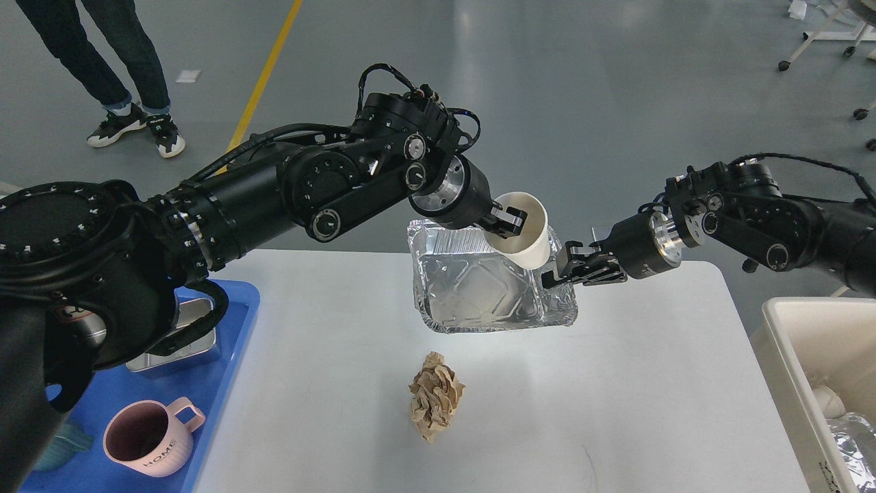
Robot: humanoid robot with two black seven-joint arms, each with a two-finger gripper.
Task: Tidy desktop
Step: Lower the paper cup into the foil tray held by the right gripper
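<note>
The white desktop point(616, 411) fills the lower middle. My left gripper point(508, 224) is shut on the rim of a white paper cup point(528, 233) and holds it over the far right part of a foil tray point(479, 287). My right gripper point(562, 272) is shut on the foil tray's right rim and holds it raised and tilted above the desktop. A crumpled brown paper ball point(436, 402) lies on the desktop in front of the tray.
A blue plastic tray point(212, 383) at the left holds a pink mug point(145, 435), a steel box point(195, 342) and a teal mug point(58, 445). A cream bin point(787, 342) with foil inside stands at the right. A person's legs point(130, 82) show at the far left.
</note>
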